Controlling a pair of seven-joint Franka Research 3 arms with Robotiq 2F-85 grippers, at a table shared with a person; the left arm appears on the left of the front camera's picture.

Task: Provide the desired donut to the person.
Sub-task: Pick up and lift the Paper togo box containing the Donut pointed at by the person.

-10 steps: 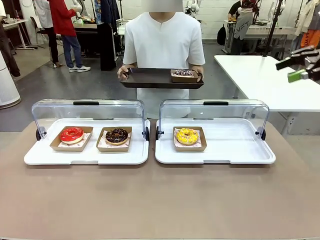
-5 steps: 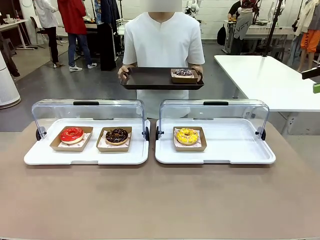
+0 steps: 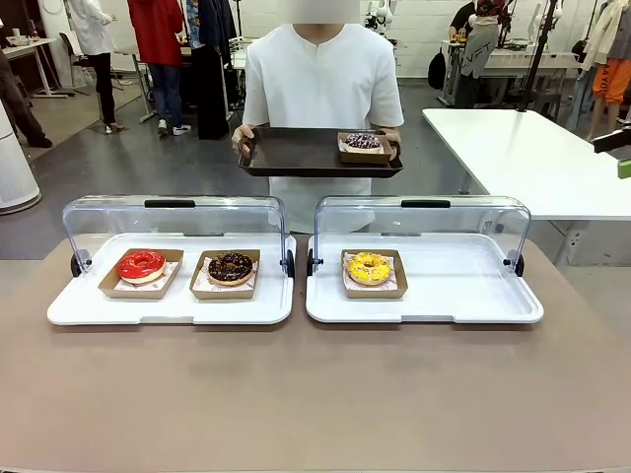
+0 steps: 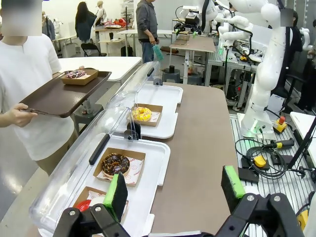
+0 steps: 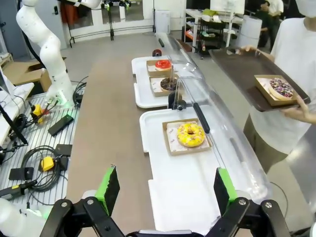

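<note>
The person (image 3: 321, 79) stands at the far side holding a dark brown tray (image 3: 296, 153) with a dark sprinkled donut (image 3: 363, 144) in a box on its right end. On the table, the left white case (image 3: 168, 307) holds a red donut (image 3: 142, 265) and a chocolate donut (image 3: 231, 267). The right case (image 3: 444, 305) holds a yellow donut (image 3: 369, 268). Both clear lids stand raised. My left gripper (image 4: 174, 190) is open above the table's left end, holding nothing. My right gripper (image 5: 165, 190) is open above the right end, with the yellow donut (image 5: 190, 134) ahead of it.
A white table (image 3: 513, 148) stands at the back right. Bystanders stand at the back left (image 3: 158, 39). Cables and small devices lie on the rack (image 5: 34, 163) beside the table. The brown tabletop (image 3: 315, 394) in front of the cases is bare.
My right gripper has drawn back to the right, almost out of the front view. The person has lifted the tray a little. The bystanders at the back have shifted.
</note>
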